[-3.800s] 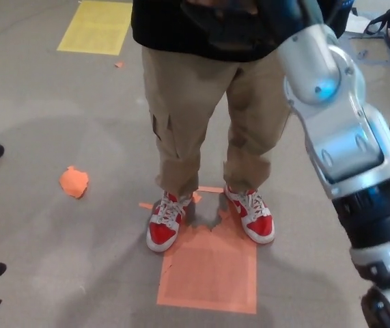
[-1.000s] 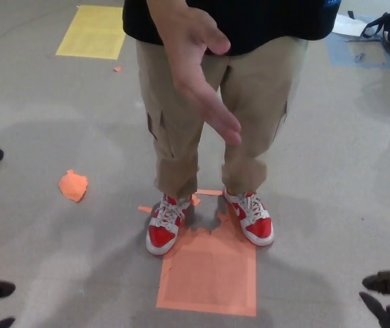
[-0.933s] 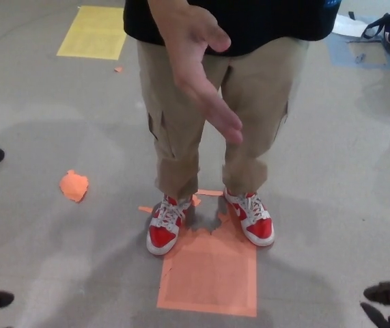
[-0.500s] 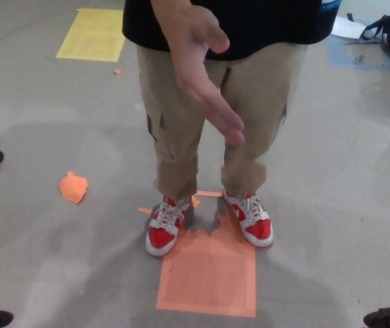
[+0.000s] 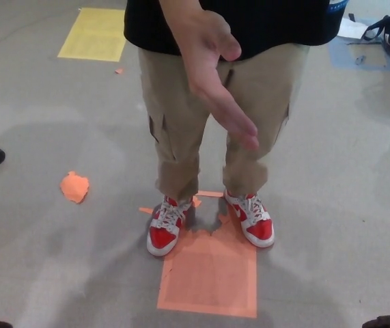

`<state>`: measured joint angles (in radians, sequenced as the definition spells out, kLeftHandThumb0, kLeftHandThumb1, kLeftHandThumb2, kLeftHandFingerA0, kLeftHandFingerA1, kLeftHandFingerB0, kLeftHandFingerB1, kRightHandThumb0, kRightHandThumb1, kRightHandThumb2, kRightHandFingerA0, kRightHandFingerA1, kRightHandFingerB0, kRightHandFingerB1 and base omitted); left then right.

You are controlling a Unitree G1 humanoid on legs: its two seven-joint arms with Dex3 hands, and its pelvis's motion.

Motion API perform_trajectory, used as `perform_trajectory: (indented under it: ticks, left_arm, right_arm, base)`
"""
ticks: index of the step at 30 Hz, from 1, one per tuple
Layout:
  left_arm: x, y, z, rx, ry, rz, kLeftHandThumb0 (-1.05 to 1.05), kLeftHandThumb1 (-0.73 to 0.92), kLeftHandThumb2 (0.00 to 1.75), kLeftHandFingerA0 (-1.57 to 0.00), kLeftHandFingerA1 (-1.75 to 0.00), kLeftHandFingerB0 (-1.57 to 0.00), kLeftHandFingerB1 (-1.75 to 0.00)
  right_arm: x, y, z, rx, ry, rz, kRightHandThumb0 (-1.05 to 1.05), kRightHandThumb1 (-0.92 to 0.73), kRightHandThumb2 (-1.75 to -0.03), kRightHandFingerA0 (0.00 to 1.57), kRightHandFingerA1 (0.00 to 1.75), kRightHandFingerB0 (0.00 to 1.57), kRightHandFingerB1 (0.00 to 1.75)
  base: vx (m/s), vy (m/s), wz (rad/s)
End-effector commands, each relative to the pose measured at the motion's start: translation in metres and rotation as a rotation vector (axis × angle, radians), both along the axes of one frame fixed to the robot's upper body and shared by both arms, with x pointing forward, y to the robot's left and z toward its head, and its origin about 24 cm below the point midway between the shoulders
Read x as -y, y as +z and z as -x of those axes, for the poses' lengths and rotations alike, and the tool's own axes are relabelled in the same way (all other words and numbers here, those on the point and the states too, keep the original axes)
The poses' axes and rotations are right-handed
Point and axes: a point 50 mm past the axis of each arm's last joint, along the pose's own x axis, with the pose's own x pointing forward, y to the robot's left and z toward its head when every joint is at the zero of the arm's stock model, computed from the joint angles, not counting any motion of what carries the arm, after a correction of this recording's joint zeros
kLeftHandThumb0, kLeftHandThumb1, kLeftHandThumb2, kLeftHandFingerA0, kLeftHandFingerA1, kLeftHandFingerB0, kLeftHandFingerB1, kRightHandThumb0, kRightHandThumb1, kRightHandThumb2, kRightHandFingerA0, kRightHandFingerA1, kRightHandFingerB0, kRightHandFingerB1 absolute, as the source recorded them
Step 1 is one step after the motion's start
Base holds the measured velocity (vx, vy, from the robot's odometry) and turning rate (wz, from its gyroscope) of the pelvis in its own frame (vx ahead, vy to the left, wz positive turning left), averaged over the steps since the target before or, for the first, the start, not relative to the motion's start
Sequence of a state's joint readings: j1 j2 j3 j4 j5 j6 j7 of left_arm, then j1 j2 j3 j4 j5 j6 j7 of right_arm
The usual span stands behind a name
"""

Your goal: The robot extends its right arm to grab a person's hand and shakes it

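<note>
The person's hand (image 5: 212, 68) hangs open, fingers pointing down-right. Only the two gripper tips show at the bottom edge, well below; their state is unclear.

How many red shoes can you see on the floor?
2. The left-hand shoe stands at the top left corner of the orange floor patch; the right-hand shoe at its top right. Both are on the person's feet; none seems hidden.
</note>
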<state>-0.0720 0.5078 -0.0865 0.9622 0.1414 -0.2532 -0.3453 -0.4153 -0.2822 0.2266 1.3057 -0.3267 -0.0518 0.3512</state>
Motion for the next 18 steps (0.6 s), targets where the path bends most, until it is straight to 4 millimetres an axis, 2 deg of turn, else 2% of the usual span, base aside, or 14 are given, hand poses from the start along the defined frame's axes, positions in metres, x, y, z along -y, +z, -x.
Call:
perform_trajectory:
  ticks: [1, 2, 5, 6, 9, 10, 11, 13, 14, 16, 17, 18]
  left_arm:
    - [0.006, -0.001, 0.001, 0.115, 0.033, -0.008, -0.40, 0.73, 0.61, -0.33, -0.40, -0.25, -0.35]
    - [0.011, -0.001, 0.000, 0.209, 0.071, -0.013, -0.39, 0.73, 0.62, -0.38, -0.41, -0.28, -0.36]
    - [0.015, 0.001, -0.005, 0.291, 0.170, 0.041, -0.36, 0.76, 0.63, -0.36, -0.40, -0.26, -0.35]
    - [0.019, 0.000, -0.007, 0.301, 0.223, 0.080, -0.40, 0.74, 0.70, -0.26, -0.40, -0.26, -0.38]
    - [0.025, -0.004, -0.003, 0.299, 0.284, 0.125, -0.40, 0.74, 0.70, -0.26, -0.40, -0.26, -0.38]
    - [0.032, -0.005, -0.004, 0.292, 0.301, 0.137, -0.36, 0.78, 0.63, -0.26, -0.36, -0.27, -0.35]
    - [0.037, -0.005, -0.010, 0.283, 0.342, 0.172, -0.36, 0.80, 0.63, -0.28, -0.41, -0.32, -0.39]
    - [0.043, -0.002, -0.018, 0.271, 0.395, 0.226, -0.36, 0.80, 0.63, -0.28, -0.42, -0.30, -0.39]
    - [0.046, -0.001, -0.022, 0.268, 0.411, 0.264, -0.22, 0.69, 1.13, -0.10, -0.53, -0.10, -0.52]
    - [0.050, -0.002, -0.023, 0.255, 0.430, 0.338, -0.22, 0.70, 1.14, -0.08, -0.53, -0.08, -0.51]
    - [0.050, -0.005, -0.019, 0.247, 0.420, 0.384, -0.41, 0.81, 0.72, -0.12, -0.40, -0.14, -0.38]
    - [0.050, -0.008, -0.016, 0.240, 0.415, 0.396, -0.43, 0.81, 0.73, -0.13, -0.41, -0.15, -0.39]
  right_arm:
    - [0.008, -0.001, 0.006, -0.010, -0.018, 0.017, -0.74, -0.83, -1.13, 0.00, 0.21, 0.00, 0.20]
    - [0.009, -0.001, 0.006, -0.007, -0.019, 0.013, -0.78, -0.83, -1.11, 0.03, 0.20, 0.03, 0.18]
    - [0.004, -0.001, 0.005, 0.031, 0.002, 0.003, -0.73, -0.81, -1.10, 0.00, 0.22, 0.09, 0.24]
    - [0.002, 0.000, 0.002, 0.060, -0.004, -0.005, -0.74, -0.78, -1.07, 0.00, 0.23, 0.11, 0.26]
    - [0.002, -0.001, 0.004, 0.082, -0.018, -0.011, -0.74, -0.78, -1.07, 0.00, 0.23, 0.11, 0.26]
    - [0.002, 0.001, 0.001, 0.119, -0.033, 0.012, -0.77, -0.78, -1.05, 0.03, 0.26, 0.10, 0.26]
    - [0.000, 0.006, -0.005, 0.178, -0.030, 0.027, -0.68, -0.74, -1.06, 0.03, 0.38, 0.03, 0.31]
    - [-0.004, 0.012, -0.013, 0.253, -0.013, 0.035, -0.68, -0.74, -1.06, 0.04, 0.40, 0.03, 0.31]
    - [-0.009, 0.017, -0.019, 0.295, -0.017, 0.008, -0.69, -0.73, -1.05, 0.04, 0.41, 0.03, 0.32]
    - [-0.019, 0.021, -0.024, 0.353, -0.042, -0.061, -0.70, -0.72, -1.02, 0.05, 0.42, 0.01, 0.33]
    - [-0.025, 0.019, -0.021, 0.364, -0.055, -0.093, -0.69, -0.72, -1.02, 0.05, 0.42, 0.00, 0.32]
    - [-0.028, 0.017, -0.019, 0.364, -0.058, -0.104, -0.70, -0.70, -1.01, 0.11, 0.45, 0.00, 0.35]
  base:
    - [0.00, 0.000, 0.00]
    - [0.00, 0.000, 0.00]
    - [0.00, 0.000, 0.00]
    - [0.00, 0.000, 0.00]
    - [0.00, 0.000, 0.00]
    - [0.00, 0.000, 0.00]
    - [0.00, 0.000, 0.00]
    - [0.00, 0.000, 0.00]
    - [0.00, 0.000, 0.00]
    - [0.00, 0.000, 0.00]
    - [0.00, 0.000, 0.00]
    - [0.00, 0.000, 0.00]
